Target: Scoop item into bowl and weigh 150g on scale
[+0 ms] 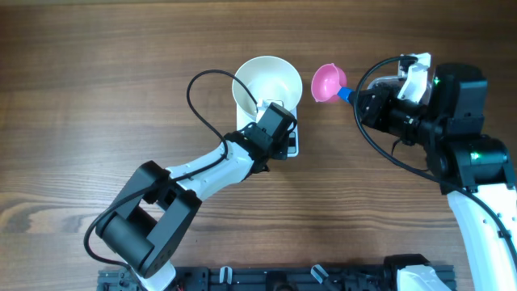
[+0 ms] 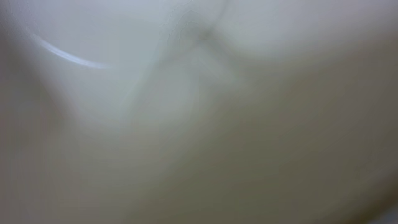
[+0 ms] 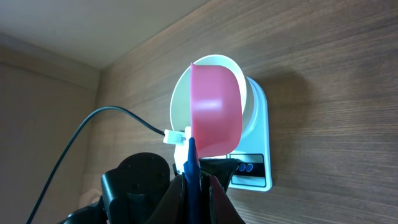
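The white bowl (image 1: 262, 81) stands on the white scale (image 1: 292, 147), whose display end shows beside my left arm. My left gripper (image 1: 271, 113) sits at the bowl's near rim, shut on it. In the left wrist view, the bowl (image 2: 186, 93) is only a blurred white surface. My right gripper (image 1: 356, 99) is shut on the blue handle of a pink scoop (image 1: 327, 82), held just right of the bowl. The right wrist view shows the scoop (image 3: 216, 115) in front of the bowl (image 3: 179, 106), with the scale (image 3: 260, 171) behind it and the right gripper (image 3: 198, 180) below. The item is out of view.
A black cable (image 1: 199, 105) loops over the table left of the bowl. A black rack (image 1: 283, 279) runs along the table's front edge. Bare wooden tabletop lies to the left and at the back.
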You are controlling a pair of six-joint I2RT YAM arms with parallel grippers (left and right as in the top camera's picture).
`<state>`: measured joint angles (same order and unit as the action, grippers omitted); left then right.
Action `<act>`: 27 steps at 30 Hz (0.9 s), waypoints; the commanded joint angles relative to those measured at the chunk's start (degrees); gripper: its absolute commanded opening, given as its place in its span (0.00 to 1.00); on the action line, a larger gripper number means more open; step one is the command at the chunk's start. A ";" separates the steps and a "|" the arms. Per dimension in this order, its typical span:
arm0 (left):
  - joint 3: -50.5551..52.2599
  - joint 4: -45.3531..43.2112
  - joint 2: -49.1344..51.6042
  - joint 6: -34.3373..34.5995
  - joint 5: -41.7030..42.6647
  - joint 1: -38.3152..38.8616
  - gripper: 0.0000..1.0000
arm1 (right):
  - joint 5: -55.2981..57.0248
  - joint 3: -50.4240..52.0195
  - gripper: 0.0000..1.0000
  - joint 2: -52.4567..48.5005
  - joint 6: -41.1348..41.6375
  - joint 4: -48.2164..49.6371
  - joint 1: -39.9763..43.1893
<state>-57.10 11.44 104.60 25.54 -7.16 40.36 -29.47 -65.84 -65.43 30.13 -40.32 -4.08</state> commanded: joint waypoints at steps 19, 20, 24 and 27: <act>0.96 2.80 3.10 -0.72 1.64 -0.35 0.04 | 0.28 -0.90 0.04 0.07 -0.11 -0.04 0.20; 0.96 2.80 3.10 -0.74 1.64 -0.35 0.04 | 0.02 -0.90 0.04 0.07 -0.11 -0.07 0.20; 0.96 2.62 3.54 -0.74 1.79 -0.35 0.04 | -0.15 -0.90 0.04 0.07 -0.09 -0.04 0.20; 0.98 2.51 4.09 -0.74 1.79 -0.35 0.04 | -0.55 -0.90 0.04 0.07 0.00 -0.04 0.20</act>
<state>-57.28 12.62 104.79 25.54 -6.94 40.38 -29.50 -65.84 -65.43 30.13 -40.32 -4.08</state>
